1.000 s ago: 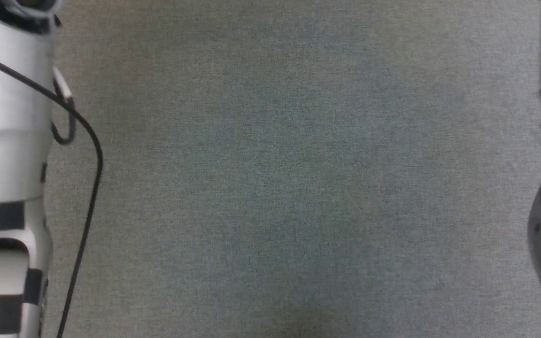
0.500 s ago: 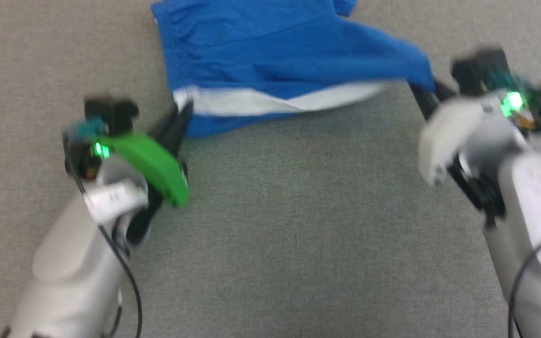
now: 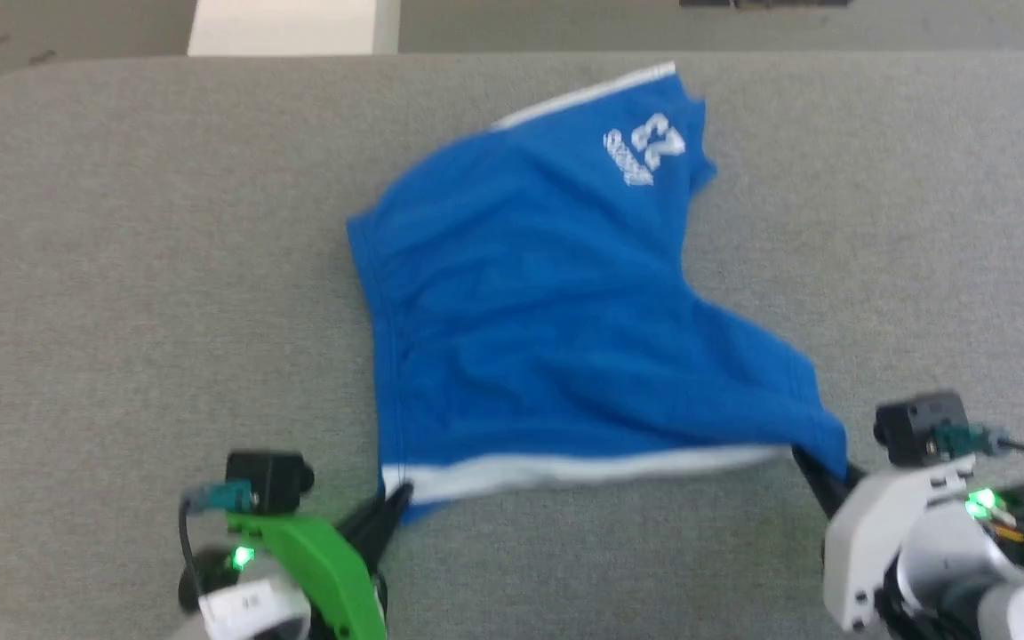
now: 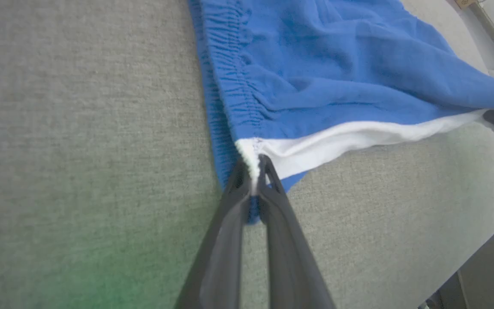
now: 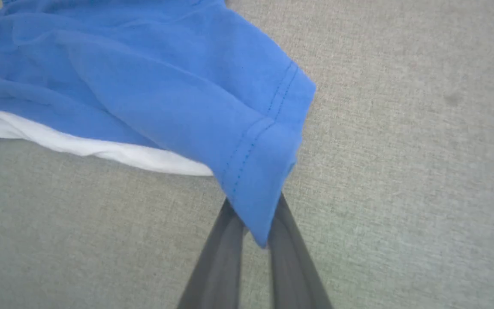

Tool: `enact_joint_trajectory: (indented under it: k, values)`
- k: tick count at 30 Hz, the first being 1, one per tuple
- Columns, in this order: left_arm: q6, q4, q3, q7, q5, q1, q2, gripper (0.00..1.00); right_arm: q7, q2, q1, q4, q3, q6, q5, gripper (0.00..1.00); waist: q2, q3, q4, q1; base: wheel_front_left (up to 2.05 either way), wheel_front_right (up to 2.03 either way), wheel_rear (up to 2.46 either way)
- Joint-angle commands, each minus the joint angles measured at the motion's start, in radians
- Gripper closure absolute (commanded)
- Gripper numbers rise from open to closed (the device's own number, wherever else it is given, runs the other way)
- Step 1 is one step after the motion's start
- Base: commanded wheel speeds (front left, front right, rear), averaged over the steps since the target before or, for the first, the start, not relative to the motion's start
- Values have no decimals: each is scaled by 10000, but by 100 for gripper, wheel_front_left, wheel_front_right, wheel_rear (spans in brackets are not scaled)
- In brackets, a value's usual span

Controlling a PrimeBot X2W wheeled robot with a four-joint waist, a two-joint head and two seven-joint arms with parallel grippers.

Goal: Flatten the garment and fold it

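Across the middle of the grey fabric-covered desk (image 3: 121, 267) spread the bright blue soft basketball shorts (image 3: 548, 338), rumpled. Clenched, the left end effector (image 4: 253, 165) grasps their white-striped waistband corner, and the right end effector (image 5: 255, 210) grasps a blue hem corner. Such light, limp cloth likely sags; the corners seem the best holds.

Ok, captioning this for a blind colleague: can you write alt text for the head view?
Blue shorts with a white "23" lie rumpled on a grey table, pinched at two near corners: the left gripper at the waistband, the right gripper at a hem.
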State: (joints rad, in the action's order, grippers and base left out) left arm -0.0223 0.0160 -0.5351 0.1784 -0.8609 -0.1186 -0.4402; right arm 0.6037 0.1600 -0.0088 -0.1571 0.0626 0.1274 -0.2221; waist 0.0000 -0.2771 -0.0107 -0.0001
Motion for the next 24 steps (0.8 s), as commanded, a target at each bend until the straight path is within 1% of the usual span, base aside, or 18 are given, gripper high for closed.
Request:
enact_joint_trajectory:
  k: [1,8,10,12,15,18,20,24]
  values:
    - [-162,-188,-48,198,-140,455,-198,100,174,37,343,-203,-75,33,-51,100,0,377,194,1,0,0,0]
    - [-761,-1309,-245,1009,-535,1798,-726,100,1532,195,2023,-1245,-419,33,278,100,0,718,351,1,0,0,0]
    - [-834,-1685,-234,918,-479,1960,-783,100,1808,203,2379,-1646,-572,33,375,100,0,751,389,1,0,0,0]
    - [-764,-1982,-228,672,-365,1993,-763,100,1763,139,2507,-2020,-720,33,413,100,0,778,431,1,0,0,0]
    - [-535,-2151,-225,180,-186,1729,-502,100,1590,185,2358,-2254,-669,33,513,100,0,803,448,1,0,0,0]
    - [-388,-2025,-252,-214,125,1191,-190,100,1328,268,1803,-2235,-547,33,610,100,0,785,455,1,0,0,0]
    - [-274,-1885,-220,-559,292,695,134,100,1106,434,1182,-2112,-400,33,713,100,0,740,483,1,0,0,0]
    - [-116,-1578,-99,-1157,619,-150,560,100,839,731,-13,-1697,-59,33,763,100,0,546,583,1,0,0,0]
